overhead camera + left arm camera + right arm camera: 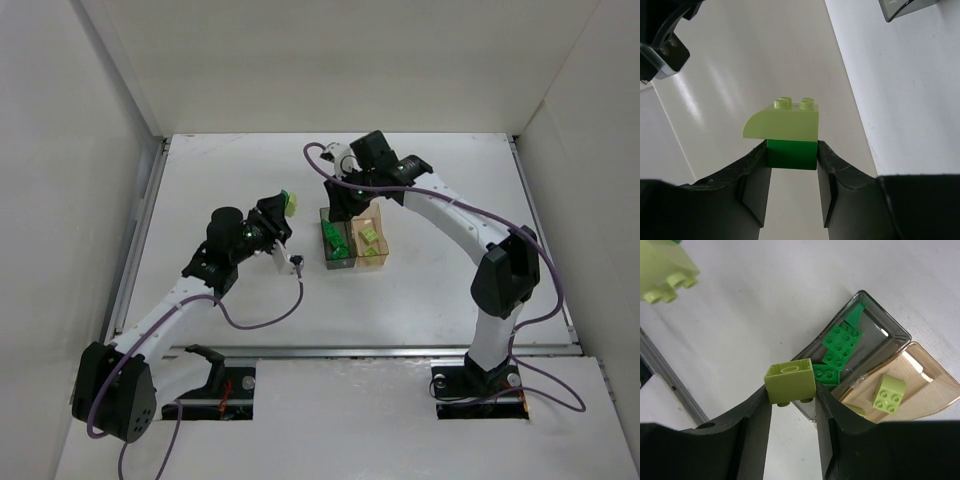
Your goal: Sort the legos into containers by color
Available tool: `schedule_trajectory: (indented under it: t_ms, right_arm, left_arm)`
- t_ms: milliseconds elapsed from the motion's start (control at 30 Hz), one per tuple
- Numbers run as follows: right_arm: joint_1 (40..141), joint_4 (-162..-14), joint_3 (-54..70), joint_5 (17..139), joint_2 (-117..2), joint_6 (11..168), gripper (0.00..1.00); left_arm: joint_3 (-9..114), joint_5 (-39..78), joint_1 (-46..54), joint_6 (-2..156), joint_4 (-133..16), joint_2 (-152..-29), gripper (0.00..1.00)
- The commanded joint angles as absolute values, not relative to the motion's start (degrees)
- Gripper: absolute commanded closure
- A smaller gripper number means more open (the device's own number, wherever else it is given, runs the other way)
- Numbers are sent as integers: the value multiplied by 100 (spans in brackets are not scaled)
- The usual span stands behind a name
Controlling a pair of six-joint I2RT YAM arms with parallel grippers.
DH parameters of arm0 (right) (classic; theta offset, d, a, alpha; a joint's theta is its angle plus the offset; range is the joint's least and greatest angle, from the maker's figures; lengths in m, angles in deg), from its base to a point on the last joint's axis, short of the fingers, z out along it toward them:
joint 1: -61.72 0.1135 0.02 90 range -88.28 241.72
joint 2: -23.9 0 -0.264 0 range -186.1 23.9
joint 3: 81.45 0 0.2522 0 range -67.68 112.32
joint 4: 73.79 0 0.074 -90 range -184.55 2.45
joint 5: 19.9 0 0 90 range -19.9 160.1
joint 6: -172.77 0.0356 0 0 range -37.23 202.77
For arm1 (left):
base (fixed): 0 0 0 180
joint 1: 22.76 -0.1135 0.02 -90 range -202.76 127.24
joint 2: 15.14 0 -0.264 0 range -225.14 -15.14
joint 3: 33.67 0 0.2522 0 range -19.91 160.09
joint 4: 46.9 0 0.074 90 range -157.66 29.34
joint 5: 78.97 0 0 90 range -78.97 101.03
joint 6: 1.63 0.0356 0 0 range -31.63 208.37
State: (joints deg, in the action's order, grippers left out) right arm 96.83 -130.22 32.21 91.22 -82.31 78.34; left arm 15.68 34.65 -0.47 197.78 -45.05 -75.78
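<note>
The pale yellow-green brick (790,383) is pinched in the right end effector (791,392), hanging by the corner of the smoky grey container (875,335) that holds the dark green bricks (840,342). To my eye it should move over the amber container (920,385) before release. The left end effector (791,150) clamps a dark green brick (791,155) with a pale curved brick (782,122) stuck on top, above the counter (450,290).

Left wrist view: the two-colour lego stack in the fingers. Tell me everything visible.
The lego stack is two glossy plastic pieces. A pale yellow-green brick with one rounded corner and four studs on top sits on a dark green block. The fingers of the left gripper clamp only the green block, by its sides. The studs point up in this view, and nothing else touches the stack.
</note>
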Motion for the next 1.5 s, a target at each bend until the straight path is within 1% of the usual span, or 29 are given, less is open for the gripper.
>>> schedule_trajectory:
  t_ms: [0,167,267,367,400,467,500,533,600,633,700,733,800,833,933,1000,1067,1100,1133,1200,1300,1333,1367,1467]
  right_arm:
    - [9731,-13114,3190,8777,-8157,8003,100]
    - [9258,-13228,2979,7559,-8157,8811,100]
    - [9204,-13535,2979,6863,-8367,8944,100]
    - [9204,-13677,2979,6729,-8560,8945,100]
    - [9204,-13677,2979,6729,-8561,8945,94]
    - [9204,-13677,2979,6729,-8622,8945,86]
    - [9204,-13677,2979,6729,-8622,8945,67]
    - [9204,-13677,2979,6729,-8622,8945,57]
    - [9204,-13677,3031,6781,-8622,8945,40]
    - [9204,-13677,3031,6921,-8622,8866,27]
    - [9204,-13616,3093,7071,-8457,8760,19]
    - [9204,-13615,3093,7176,-8377,8682,13]
    - [9204,-13423,3093,7360,-8080,8463,9]
    - [9204,-13335,3093,7483,-7947,8383,1]
    - [9204,-12949,2944,8107,-7447,8085,0]
    - [9204,-12659,2682,8888,-7182,7943,0]
    - [9204,-11966,2417,9503,-6743,7890,0]
    - [9204,-11693,2294,10115,-6602,7890,0]
    - [9204,-11386,2076,10391,-6479,7986,0]
    - [9335,-10219,1907,10901,-6250,8363,0]
    - [9537,-9985,2063,10956,-6433,8567,3]
    - [9668,-9985,2308,10956,-6538,8619,5]
    - [9731,-9985,2432,10956,-6653,8619,5]
    - [9784,-9985,2819,11044,-7075,8672,11]
  left_arm:
    - [1533,3310,-52,19560,-4168,-7508,100]
    - [1480,3309,-52,19438,-4168,-7403,100]
    - [1428,3362,-52,19279,-4168,-7350,100]
    - [1428,3502,0,19279,-4168,-7297,100]
    - [1428,3503,1,19279,-4168,-7297,100]
    - [1428,3503,1,19279,-4115,-7297,100]
    - [1428,3503,1,19279,-4115,-7297,100]
    - [1428,3503,1,19279,-4115,-7297,100]
    - [1428,3625,1,19279,-4115,-7297,100]
    - [1428,3626,1,19279,-4115,-7297,100]
    - [1428,3757,1,19279,-4115,-7244,100]
    - [1428,3758,1,19279,-4115,-7244,100]
    - [1375,3758,1,19279,-4115,-7244,100]
    - [1375,3810,1,19279,-4063,-7244,100]
    - [1375,3810,1,19129,-3914,-7244,100]
    - [1375,3871,1,18946,-3791,-7244,100]
    - [1375,4002,1,18840,-3790,-7183,100]
    - [1375,4004,1,18787,-3790,-7183,100]
    - [1436,4082,1,18630,-3729,-7131,100]
    - [1550,4162,1,18392,-3729,-7078,100]
    - [1604,4319,1,18338,-3729,-7077,100]
    - [1604,4381,1,18286,-3729,-7017,100]
    - [1656,4382,1,18286,-3729,-7016,100]
    - [1709,4443,53,18233,-3729,-6954,100]
